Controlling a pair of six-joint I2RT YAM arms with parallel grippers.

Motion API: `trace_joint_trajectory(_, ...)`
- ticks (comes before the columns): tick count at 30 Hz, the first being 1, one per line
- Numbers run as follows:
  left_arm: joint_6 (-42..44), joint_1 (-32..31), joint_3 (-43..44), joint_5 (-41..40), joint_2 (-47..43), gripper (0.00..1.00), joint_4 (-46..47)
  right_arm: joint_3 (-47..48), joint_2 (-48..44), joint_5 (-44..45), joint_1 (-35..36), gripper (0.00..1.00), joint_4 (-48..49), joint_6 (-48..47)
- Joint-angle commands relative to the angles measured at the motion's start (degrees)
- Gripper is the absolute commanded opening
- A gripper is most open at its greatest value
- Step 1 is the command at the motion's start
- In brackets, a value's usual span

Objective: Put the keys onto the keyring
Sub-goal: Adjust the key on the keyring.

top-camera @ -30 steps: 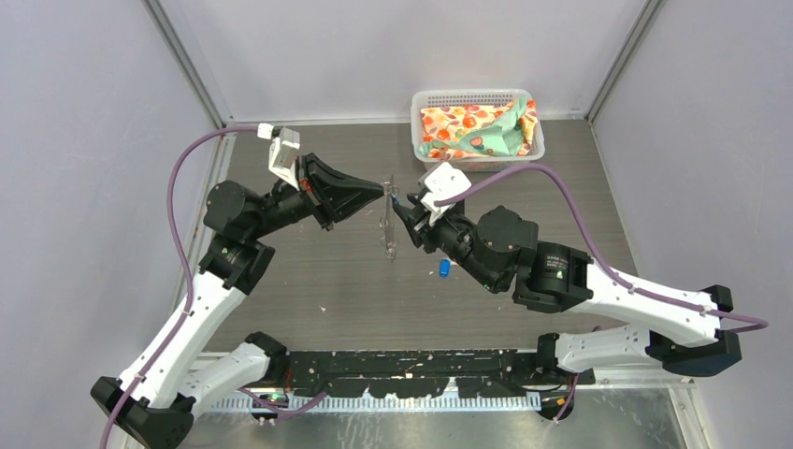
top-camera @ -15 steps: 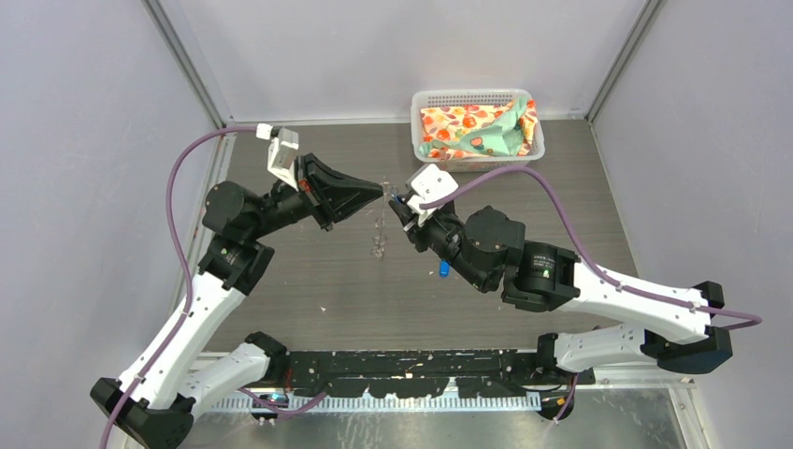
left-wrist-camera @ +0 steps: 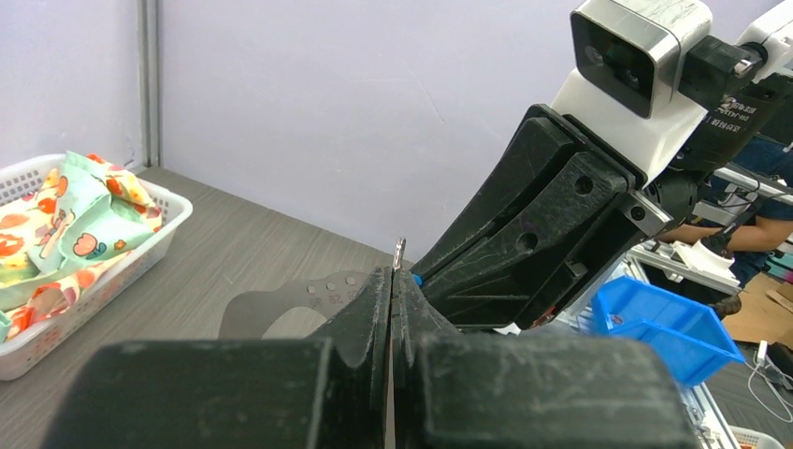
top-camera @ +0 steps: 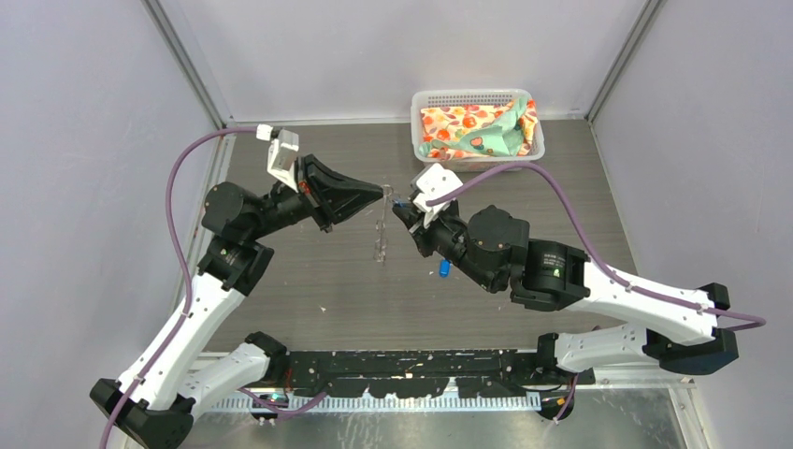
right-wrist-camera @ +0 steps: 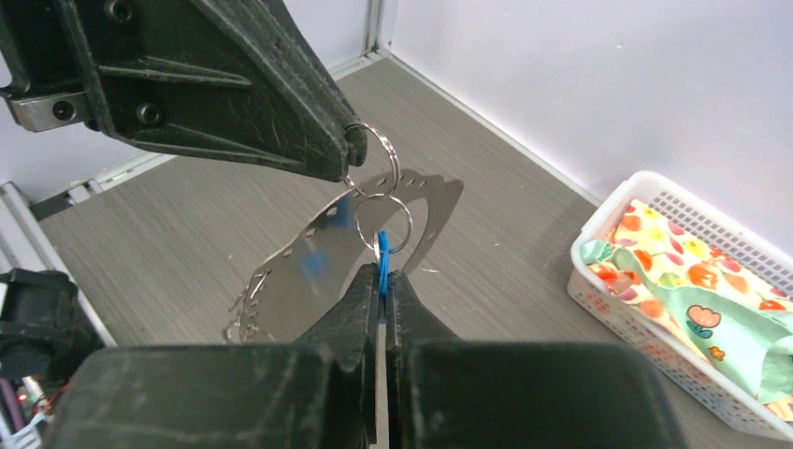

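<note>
Left end effector (left-wrist-camera: 391, 281): jaws fully closed, pinching the top of the keyring (right-wrist-camera: 378, 195) and holding it up over the middle of the worktop (top-camera: 318, 271). The keyring shows as two small linked wire rings, with a flat perforated metal tag (right-wrist-camera: 299, 267) hanging beside them.

Right end effector (right-wrist-camera: 382, 281): jaws closed narrow on the held key (right-wrist-camera: 383, 267). Its blue head shows between the fingers, right at the lower ring's bottom edge. The pictures do not show whether the key is threaded onto the wire or only pressed against it.

Loose key (top-camera: 443, 269): lying on the worktop under the right arm, not yet picked up. A white basket (top-camera: 418, 131) holding patterned cloth (top-camera: 468, 131) stands at the far edge, well apart.

Risks, as judged:
- The lower ring hangs free from the upper one, so a push from the key is likely to swing or twist it rather than part the wire
- The key is thin and pinched by its head, so side load could rotate it or pop it out onto the worktop
- The two end effectors are nearly tip to tip, so a small misalignment could cause contact
- Releasing before threading is confirmed would drop the key
</note>
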Motion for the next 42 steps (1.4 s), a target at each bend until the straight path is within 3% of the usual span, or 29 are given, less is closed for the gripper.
trace_joint_trajectory(1, 0.94, 0.35, 0.9, 0.12, -1.21, 0.0, 4.2, 2.17, -1.83, -2.11, 0.27, 0.01, -4.18, 3.66)
trace_joint_trajectory(24, 2.79, 0.34, -0.05, 5.82, -1.83, 0.0, 5.81, 5.76, -3.8, -5.3, -0.87, 0.01, -6.83, 5.37)
trace_joint_trajectory(32, 3.92, 0.34, -0.15, 7.33, -2.13, 0.0, 6.84, 9.89, -0.25, -14.45, -5.63, 0.01, -14.69, 10.52)
trace_joint_trajectory(42, 4.18, 0.34, 0.1, 7.9, -2.17, 0.0, 7.15, 11.32, 1.38, -24.32, -9.6, 0.01, -17.16, 12.08)
